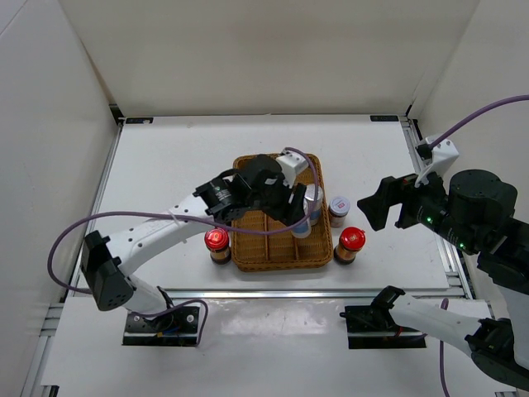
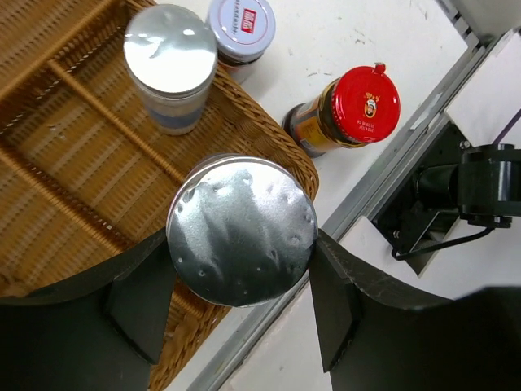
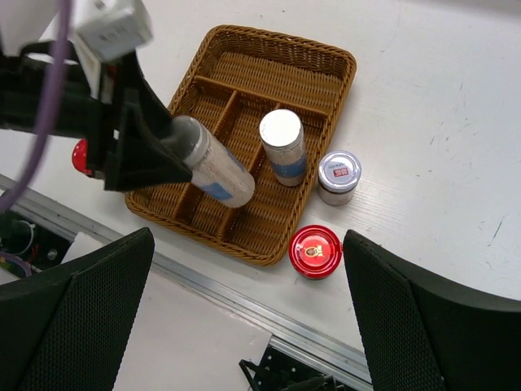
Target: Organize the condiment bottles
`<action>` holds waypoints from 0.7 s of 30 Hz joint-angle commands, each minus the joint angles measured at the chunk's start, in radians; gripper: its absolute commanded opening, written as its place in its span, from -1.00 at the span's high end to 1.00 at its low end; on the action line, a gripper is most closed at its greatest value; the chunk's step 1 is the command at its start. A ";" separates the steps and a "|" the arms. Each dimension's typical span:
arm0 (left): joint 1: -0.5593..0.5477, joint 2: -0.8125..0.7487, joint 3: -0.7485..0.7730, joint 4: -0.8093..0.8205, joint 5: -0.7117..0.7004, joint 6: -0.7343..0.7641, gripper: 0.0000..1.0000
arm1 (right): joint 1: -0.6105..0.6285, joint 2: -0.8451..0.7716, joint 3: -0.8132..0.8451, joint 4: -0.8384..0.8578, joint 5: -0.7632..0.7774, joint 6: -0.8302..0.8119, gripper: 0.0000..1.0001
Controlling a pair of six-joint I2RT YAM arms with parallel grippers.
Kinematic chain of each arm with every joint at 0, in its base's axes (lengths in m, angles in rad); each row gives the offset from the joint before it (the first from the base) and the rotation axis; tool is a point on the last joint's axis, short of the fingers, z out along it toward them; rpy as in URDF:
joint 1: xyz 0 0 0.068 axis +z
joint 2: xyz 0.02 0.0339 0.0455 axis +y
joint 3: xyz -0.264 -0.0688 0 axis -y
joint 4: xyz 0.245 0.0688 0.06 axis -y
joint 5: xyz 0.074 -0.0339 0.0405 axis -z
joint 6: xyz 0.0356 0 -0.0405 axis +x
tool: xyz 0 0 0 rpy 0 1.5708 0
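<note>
Bottle in the grip: the left hand (image 2: 242,252) has its two fingers (image 2: 138,297) closed, still fairly wide apart, on a silver-capped bottle (image 3: 213,171), one finger pressed against each side just under the cap. The bottle leans, cap toward the arm and base pointing down into the wicker tray (image 1: 273,266). Its base sits over the tray's near compartments, toward the right side; from these angles I can't tell whether it touches the weave or hangs just above it.

Beside it stands a second silver-capped bottle (image 3: 282,147), upright inside the tray, close to the right rim. Out on the white surface (image 1: 182,157), just off that right rim, sits a short jar with a silver lid (image 3: 339,176), upright and near the standing bottle, with the rim between them. At the tray's near right corner stands a red-capped bottle (image 3: 316,251), just beside the wicker. Another red-capped bottle (image 1: 217,244) stands off the near left corner, close against the left rim.

Over on the right, the right hand (image 1: 376,205) hovers above the surface, to the right of the tray and apart from it. Its fingers are spread wide, gripping nothing and touching nothing.
</note>
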 commanded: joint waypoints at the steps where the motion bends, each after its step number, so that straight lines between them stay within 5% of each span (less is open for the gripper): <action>1: -0.038 0.020 0.040 0.107 -0.016 -0.014 0.79 | 0.001 -0.002 0.011 0.008 0.020 0.012 -1.00; 11: -0.084 0.184 0.095 0.126 -0.045 -0.058 0.79 | 0.001 -0.030 -0.010 -0.010 0.039 0.022 -1.00; 16: -0.084 0.244 0.124 0.126 -0.045 -0.067 0.62 | 0.001 -0.040 -0.010 -0.019 0.039 0.031 -1.00; 21: -0.084 0.265 0.155 0.107 -0.045 -0.077 0.01 | 0.001 -0.051 -0.030 -0.028 0.039 0.041 -1.00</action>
